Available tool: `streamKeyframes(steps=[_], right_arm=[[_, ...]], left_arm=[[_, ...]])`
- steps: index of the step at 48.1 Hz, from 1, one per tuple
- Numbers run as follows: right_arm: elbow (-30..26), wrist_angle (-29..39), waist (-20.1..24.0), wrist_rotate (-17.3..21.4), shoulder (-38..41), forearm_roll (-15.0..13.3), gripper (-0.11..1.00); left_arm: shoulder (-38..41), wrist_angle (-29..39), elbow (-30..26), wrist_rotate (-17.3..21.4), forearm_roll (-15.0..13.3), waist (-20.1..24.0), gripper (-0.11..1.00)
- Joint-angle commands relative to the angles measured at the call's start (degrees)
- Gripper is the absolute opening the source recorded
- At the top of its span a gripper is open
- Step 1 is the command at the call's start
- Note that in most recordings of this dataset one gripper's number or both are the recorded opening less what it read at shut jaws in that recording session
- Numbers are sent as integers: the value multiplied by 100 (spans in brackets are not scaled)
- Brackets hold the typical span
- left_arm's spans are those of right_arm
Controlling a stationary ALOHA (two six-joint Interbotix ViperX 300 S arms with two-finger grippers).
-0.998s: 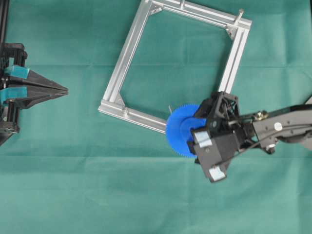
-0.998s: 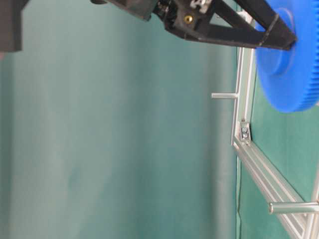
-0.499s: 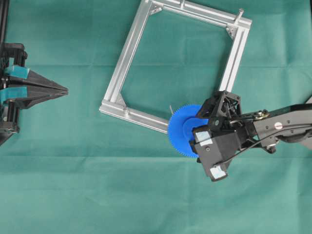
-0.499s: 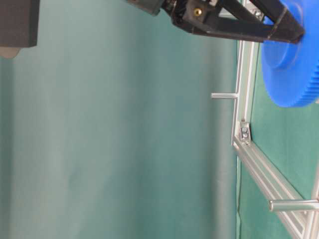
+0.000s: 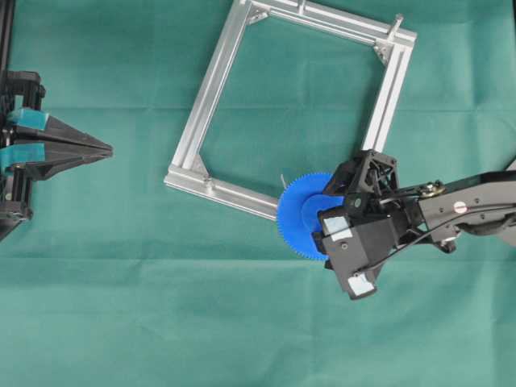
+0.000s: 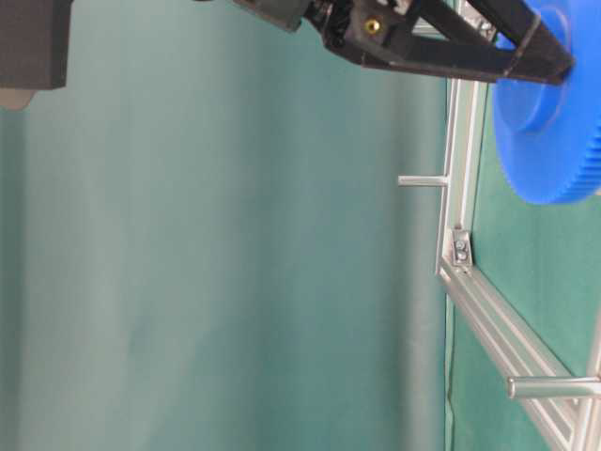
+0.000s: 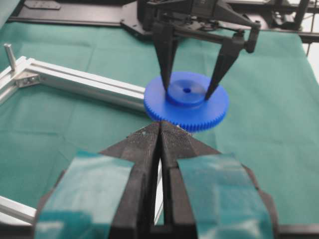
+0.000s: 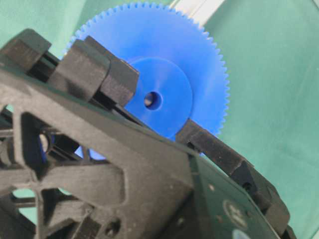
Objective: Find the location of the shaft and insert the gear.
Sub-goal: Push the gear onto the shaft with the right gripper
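The blue gear (image 5: 297, 216) hangs flat over the near right corner of the aluminium frame (image 5: 208, 97). My right gripper (image 5: 332, 208) is shut on the gear's raised hub (image 7: 185, 91), with one finger (image 7: 166, 57) on each side of it. The right wrist view shows the gear (image 8: 202, 64) from above, its centre hole uncovered. A thin silvery shaft (image 5: 282, 176) pokes up just beyond the gear's upper left rim, clear of the hole. My left gripper (image 5: 106, 149) is shut and holds nothing, far left of the frame.
The square frame (image 6: 458, 188) carries bare silvery pins (image 5: 397, 21) at its far corner and far bar. In the table-level view two pins (image 6: 421, 180) stick out from the frame below the gear (image 6: 554, 132). Green cloth covers the table.
The right gripper has carried the gear slightly to the right and up during the first half second, then held still. The left arm has not moved.
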Motion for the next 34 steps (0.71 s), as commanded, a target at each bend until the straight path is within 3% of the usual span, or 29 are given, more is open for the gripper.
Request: streamKeyframes(steps=[1,34], right_arm=[[-79,-79,-53,9,-158,-44,69],[-97,-237,-79,9,-132,-35,69]], left_arm=[[35,-26,-62,0,-9,18,0],[35,-26,-62,0,-9,18,0]])
